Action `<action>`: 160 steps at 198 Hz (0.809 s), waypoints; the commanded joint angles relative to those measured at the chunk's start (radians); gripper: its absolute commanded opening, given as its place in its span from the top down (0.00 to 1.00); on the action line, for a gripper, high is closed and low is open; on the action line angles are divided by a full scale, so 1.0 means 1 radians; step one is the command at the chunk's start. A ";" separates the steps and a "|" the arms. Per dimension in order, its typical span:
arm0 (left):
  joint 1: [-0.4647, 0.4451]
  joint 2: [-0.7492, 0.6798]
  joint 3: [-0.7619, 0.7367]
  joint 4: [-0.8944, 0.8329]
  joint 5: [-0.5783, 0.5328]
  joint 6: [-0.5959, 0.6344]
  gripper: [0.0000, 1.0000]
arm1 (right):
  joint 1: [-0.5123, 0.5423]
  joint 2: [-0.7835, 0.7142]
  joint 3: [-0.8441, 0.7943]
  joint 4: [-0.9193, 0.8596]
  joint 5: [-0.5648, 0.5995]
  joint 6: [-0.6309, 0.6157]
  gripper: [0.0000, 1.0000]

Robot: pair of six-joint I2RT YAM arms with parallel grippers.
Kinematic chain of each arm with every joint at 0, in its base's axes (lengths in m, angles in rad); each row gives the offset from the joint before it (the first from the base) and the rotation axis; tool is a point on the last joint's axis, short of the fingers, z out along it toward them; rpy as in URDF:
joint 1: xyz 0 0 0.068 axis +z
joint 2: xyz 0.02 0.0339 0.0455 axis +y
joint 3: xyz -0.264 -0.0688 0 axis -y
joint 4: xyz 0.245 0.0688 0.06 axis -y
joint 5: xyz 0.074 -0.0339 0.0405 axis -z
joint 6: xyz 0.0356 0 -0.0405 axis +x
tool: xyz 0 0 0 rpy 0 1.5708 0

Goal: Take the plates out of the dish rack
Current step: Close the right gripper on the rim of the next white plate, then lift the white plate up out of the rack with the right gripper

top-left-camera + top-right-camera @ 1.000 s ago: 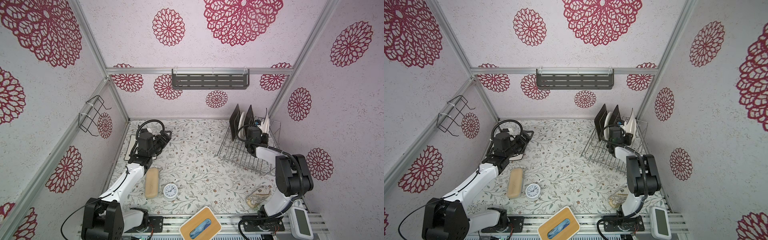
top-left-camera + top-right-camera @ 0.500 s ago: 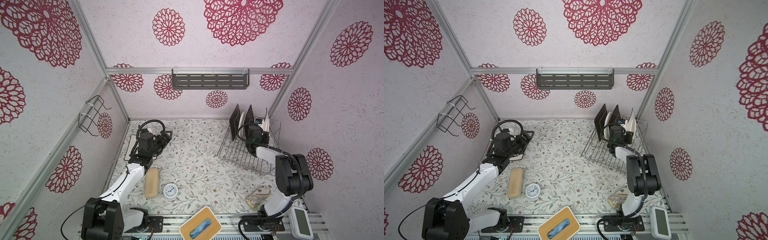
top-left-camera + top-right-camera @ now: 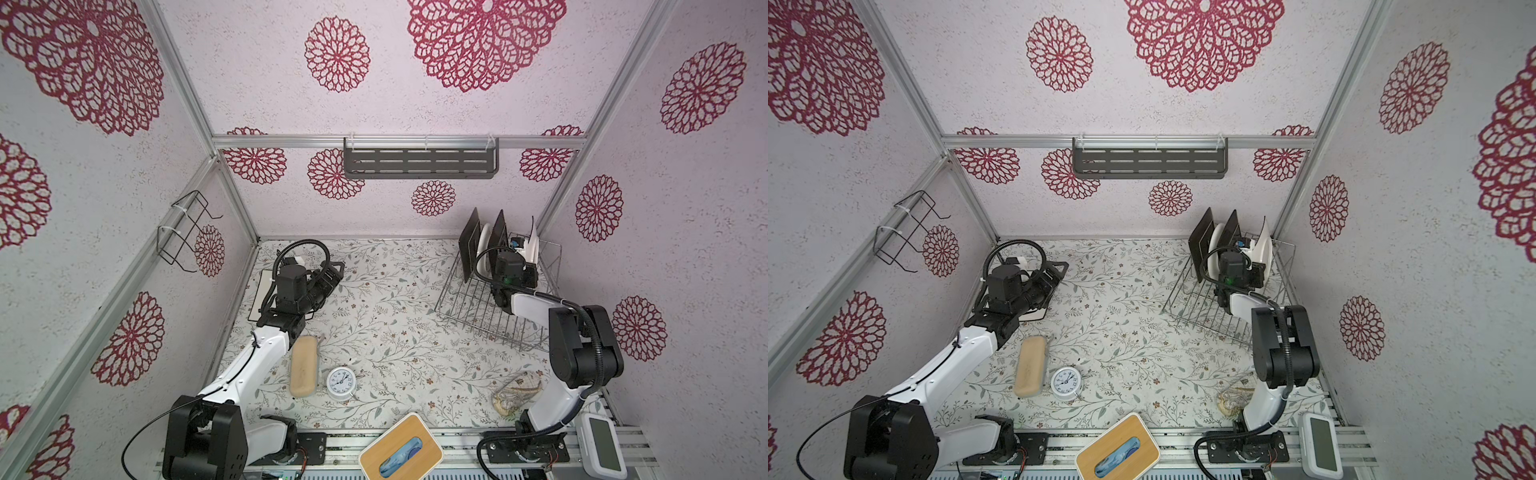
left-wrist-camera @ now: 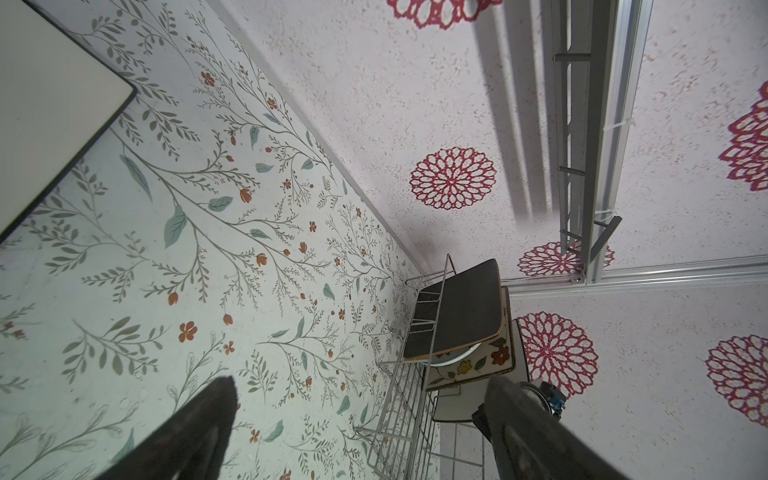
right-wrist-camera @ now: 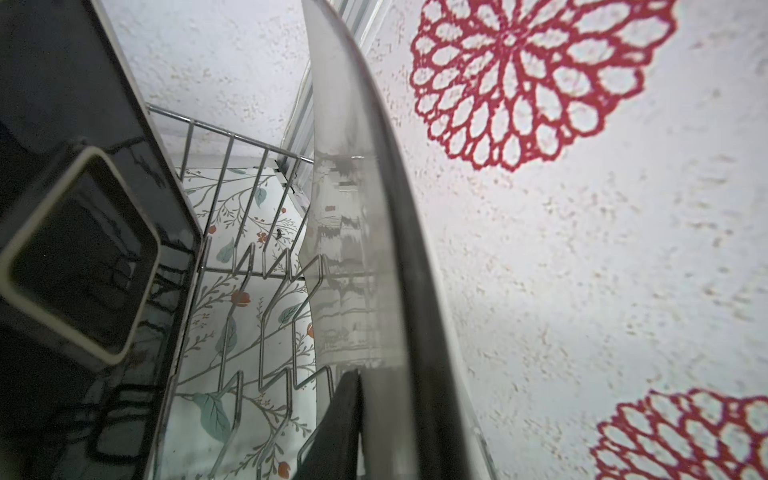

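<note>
Plates (image 3: 484,249) stand upright in the dish rack (image 3: 478,307) at the tabletop's (image 3: 395,332) far right, where the right hand (image 3: 524,254) is clamped on the rightmost white plate (image 5: 353,208) and the left hand (image 4: 361,386) is open and empty; a skewed lift could snag the prongs (image 5: 266,257) or knock the dark plate (image 5: 83,208).

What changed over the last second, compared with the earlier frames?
The right hand edged slightly toward the rightmost white plate in the rack and closed on its rim; the plate has not lifted. The left hand stayed open and parked at the back left. Nothing else moved.
</note>
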 commanded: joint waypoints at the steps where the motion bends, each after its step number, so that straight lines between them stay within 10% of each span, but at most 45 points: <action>1: -0.009 0.000 0.016 0.020 -0.005 0.006 0.02 | -0.007 0.008 -0.003 0.056 0.061 -0.022 0.84; 160: -0.012 -0.011 0.003 0.026 -0.011 -0.008 0.03 | -0.004 -0.041 -0.040 0.135 0.079 -0.041 1.00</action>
